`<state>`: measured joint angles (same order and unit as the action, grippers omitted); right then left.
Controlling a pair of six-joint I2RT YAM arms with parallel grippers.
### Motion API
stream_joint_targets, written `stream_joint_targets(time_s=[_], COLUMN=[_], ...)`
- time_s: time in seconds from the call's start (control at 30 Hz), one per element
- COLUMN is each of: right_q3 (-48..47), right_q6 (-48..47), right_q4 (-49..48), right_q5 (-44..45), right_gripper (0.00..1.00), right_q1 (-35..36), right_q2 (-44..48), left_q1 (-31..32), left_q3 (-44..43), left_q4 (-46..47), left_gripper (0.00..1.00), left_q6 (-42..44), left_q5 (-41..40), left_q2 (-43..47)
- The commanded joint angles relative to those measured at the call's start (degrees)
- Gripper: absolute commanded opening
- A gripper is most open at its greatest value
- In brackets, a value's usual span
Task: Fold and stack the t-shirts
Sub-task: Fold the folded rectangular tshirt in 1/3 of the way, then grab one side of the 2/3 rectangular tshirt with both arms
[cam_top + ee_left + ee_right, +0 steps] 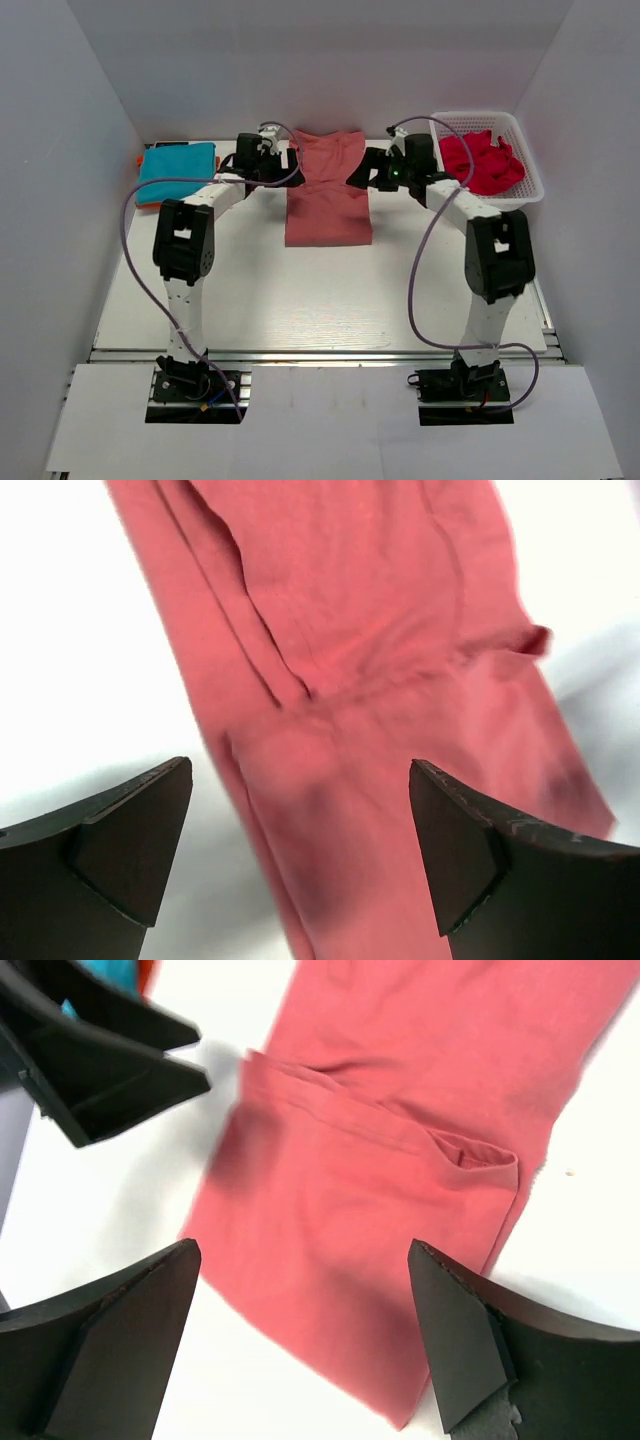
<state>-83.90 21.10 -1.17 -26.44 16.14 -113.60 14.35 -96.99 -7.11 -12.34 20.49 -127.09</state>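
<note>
Centrally, toward the far edge of the tabletop [330, 290], a salmon t-shirt [328, 195] lies flat. It is folded lengthwise into a tall rectangle, with its sleeves tucked in as overlapping layers. The left pincer [293, 166] hangs at the garment's left edge near the far end. In its wrist view its fingers [125, 845] stand wide apart with nothing between them but the cloth beneath. The right pincer [357, 176] sits opposite at the shirt's right edge, likewise spread apart and holding nothing, as its own wrist view shows. Neither one touches the fabric. A folded teal shirt [178, 168] rests at the far left. Crumpled red t-shirts [480, 160] fill the white basket [478, 116] at the far right.
</note>
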Motion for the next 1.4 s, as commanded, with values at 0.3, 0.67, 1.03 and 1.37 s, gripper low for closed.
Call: stream_joint_targets(time_s=[0.3,0.67,1.03,1.37], right_q3=[22.81,24.13,27.11,30.01], right_q6=[1.83,5.09,7.55,0.44], right_q4=[-0.59,-1.38,-7.78,0.86], right_q5=[4.90,2.70,1.12,0.68], right_gripper=[0.90,0.83,0.14,0.00], right_q1=[0.38,0.65,0.65,1.00], right_q2=[14.38,6.73,3.82,14.97], left_q1=[1.73,4.99,5.51,6.04], left_q3=[31.57,35.47,36.52,41.17], left_q4=[-1.67,-0.27,0.52,-2.72], left_gripper=[0.99,0.70,0.32,0.00], left_q6=[-2.68,-4.62,-5.15,-5.77], left_q5=[-3.71,-0.01,-1.59,3.84], left_q2=[25.74,18.99,17.84,28.10])
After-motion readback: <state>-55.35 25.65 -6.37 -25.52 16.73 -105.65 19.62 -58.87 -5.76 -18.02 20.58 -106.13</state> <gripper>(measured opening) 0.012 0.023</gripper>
